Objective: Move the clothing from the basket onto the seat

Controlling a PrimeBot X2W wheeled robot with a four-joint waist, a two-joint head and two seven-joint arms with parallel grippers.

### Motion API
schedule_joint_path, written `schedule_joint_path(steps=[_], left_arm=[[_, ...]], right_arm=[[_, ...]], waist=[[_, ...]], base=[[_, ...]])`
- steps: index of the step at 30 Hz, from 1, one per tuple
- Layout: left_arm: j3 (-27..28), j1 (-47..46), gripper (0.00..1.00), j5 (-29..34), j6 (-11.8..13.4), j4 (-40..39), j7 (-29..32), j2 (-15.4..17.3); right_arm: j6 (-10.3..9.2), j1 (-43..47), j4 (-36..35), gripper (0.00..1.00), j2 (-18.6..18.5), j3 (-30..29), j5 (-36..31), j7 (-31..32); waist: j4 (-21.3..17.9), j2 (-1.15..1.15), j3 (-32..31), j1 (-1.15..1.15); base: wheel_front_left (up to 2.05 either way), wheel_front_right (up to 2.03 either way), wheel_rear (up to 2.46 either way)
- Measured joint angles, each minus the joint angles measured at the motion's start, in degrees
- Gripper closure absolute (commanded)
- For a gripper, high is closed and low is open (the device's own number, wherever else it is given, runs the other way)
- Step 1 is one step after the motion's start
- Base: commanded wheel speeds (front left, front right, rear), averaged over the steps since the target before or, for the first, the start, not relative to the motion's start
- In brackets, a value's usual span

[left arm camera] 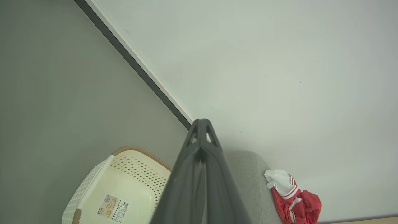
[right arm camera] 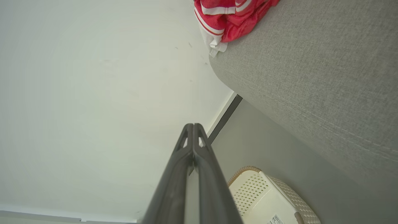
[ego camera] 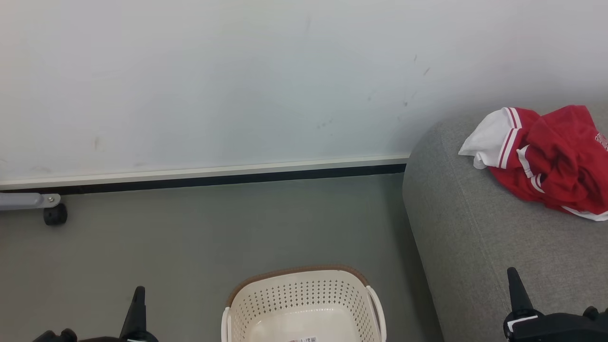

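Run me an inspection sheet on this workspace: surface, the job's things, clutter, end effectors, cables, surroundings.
Surface: grey floor, with the grey fabric seat at the right.
Job's things: red-and-white clothing lies crumpled on the seat, near the wall end. The basket stands on the floor beside the seat, with no clothing in the part in view and a label on its bottom.
Clutter: nothing seen.
End effectors: left end effector shut and holding nothing; right end effector shut and holding nothing.
Cables: nothing seen.
Surroundings: white wall with a few scuffs, dark baseboard, and a black caster wheel on a grey bar at the far left.
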Motion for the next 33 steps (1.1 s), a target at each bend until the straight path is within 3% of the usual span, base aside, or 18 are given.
schedule_joint_path(steps=[33], left_arm=[[3.7, -5.1, 1.00, -22.4, -4.6, 3.3, 6.5, -1.6]], right_arm=[[4.16, -2.5, 2.7, 1.00, 2.1, -7.5, 22.9, 6.5]], waist=[[0.4, 0.00, 0.7, 0.00]], base=[[0.00, 0.00, 0.00]])
